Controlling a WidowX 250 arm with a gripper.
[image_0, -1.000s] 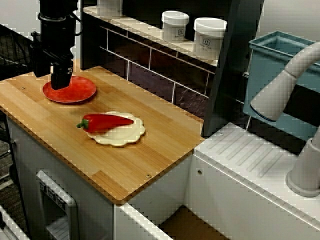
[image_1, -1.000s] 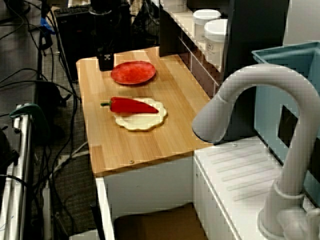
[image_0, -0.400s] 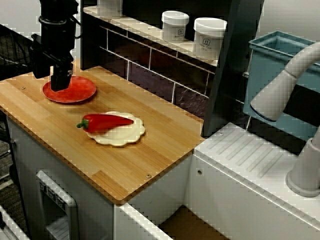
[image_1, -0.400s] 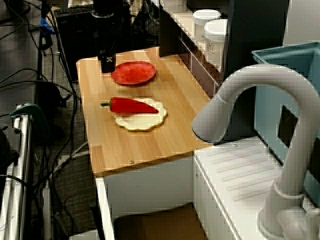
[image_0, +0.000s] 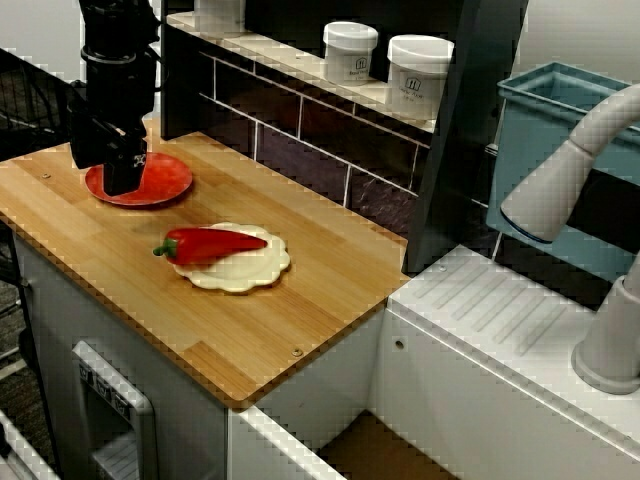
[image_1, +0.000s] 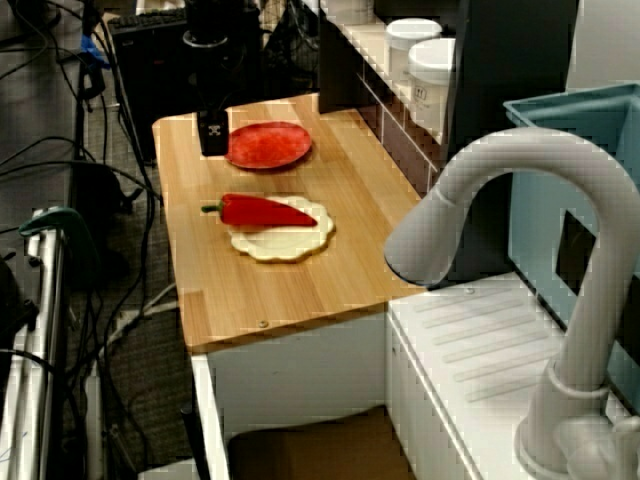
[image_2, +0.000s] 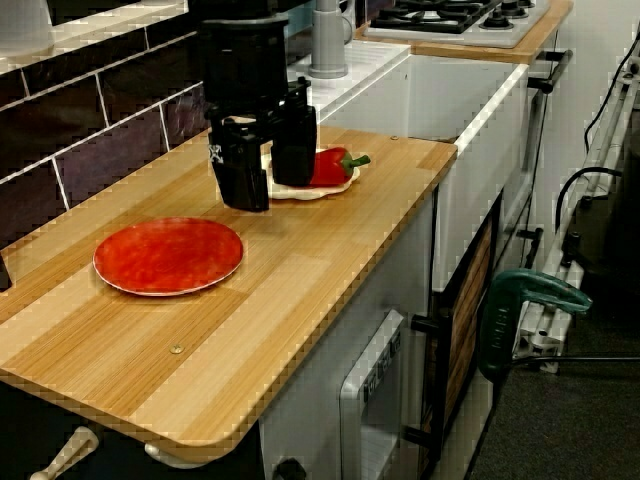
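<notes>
Red plate (image_0: 160, 180) sits near the counter (image_0: 300, 300) end by the shelf. We see the gripper (image_2: 270, 190) low at its rim. In the view along the counter, its two black fingers (image_2: 241, 175) stand well apart w/ nothing between them, so it's wide and holding nothing. In the view facing the shelf, the gripper (image_0: 120, 175) overlaps the plate's edge. In the view past the faucet, it (image_1: 213, 140) is just beside the plate (image_1: 268, 145), on the side away from the shelf. We can't tell whether tips touch plate or wood. A pepper (image_0: 210, 243) lies on a cream plate (image_0: 240, 272) mid-counter, apart from the red one. Two white jars (image_0: 418, 75) are on the shelf, w/ a grey faucet (image_0: 570, 170) by the sink.
</notes>
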